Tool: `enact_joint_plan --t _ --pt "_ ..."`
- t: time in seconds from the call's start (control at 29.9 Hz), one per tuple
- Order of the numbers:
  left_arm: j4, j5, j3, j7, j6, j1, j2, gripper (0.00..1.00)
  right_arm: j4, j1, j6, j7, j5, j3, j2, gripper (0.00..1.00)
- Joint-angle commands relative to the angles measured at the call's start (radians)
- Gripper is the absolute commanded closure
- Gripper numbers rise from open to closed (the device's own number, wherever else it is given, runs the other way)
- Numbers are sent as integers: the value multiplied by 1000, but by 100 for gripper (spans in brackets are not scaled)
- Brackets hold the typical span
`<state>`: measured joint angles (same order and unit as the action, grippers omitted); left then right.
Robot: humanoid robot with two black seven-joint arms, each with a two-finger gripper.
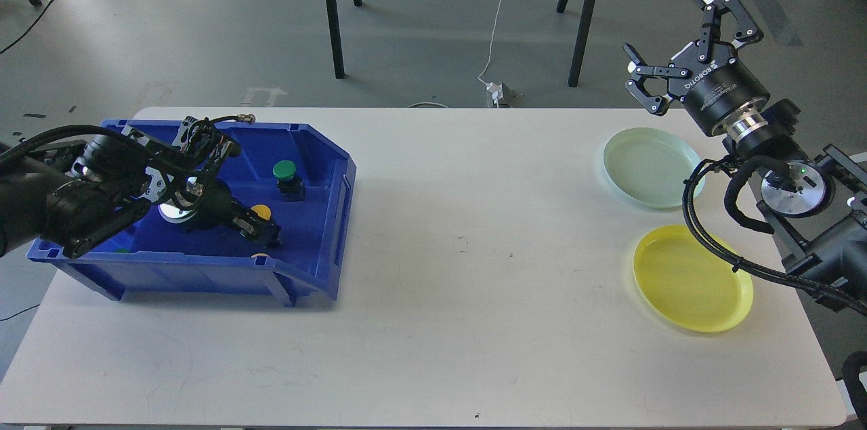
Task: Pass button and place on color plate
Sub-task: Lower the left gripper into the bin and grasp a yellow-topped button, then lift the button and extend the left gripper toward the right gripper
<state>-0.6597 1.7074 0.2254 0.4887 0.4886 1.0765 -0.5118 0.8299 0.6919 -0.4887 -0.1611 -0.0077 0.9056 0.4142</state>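
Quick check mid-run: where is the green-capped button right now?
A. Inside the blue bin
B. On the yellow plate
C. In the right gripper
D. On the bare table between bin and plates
A. The green-capped button stands inside the blue bin, just beyond the left gripper; the yellow plate holds nothing, and the right gripper is open and holds nothing.

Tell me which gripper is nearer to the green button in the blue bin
Left. The left gripper is inside the blue bin, just in front of the green button. The right gripper is raised far across the table, beyond the plates.
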Motion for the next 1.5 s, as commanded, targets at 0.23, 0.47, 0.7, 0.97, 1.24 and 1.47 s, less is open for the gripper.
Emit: enact_joint_plan --t 0.23,0.47,0.7,0.97,1.24,1.47 --pt "8 1 0 0 -19 0 1 67 0 -5 0 0 0 1 0 1" --pt "8 3 2 0 -41 2 3 90 0 -6 0 0 0 1 0 1" --pt "6 0 0 0 -44 17 -5 91 0 -6 0 0 0 1 8 1" --pt "-63 -15 -21 0 -30 172 -134 91 -3 -8 0 5 0 1 8 1" --pt "-201 -14 -138 0 0 232 -252 90 -20 -6 0 25 26 1 15 1" --pt "-443 -44 -312 0 0 244 -350 90 -75 21 0 28 44 3 31 1"
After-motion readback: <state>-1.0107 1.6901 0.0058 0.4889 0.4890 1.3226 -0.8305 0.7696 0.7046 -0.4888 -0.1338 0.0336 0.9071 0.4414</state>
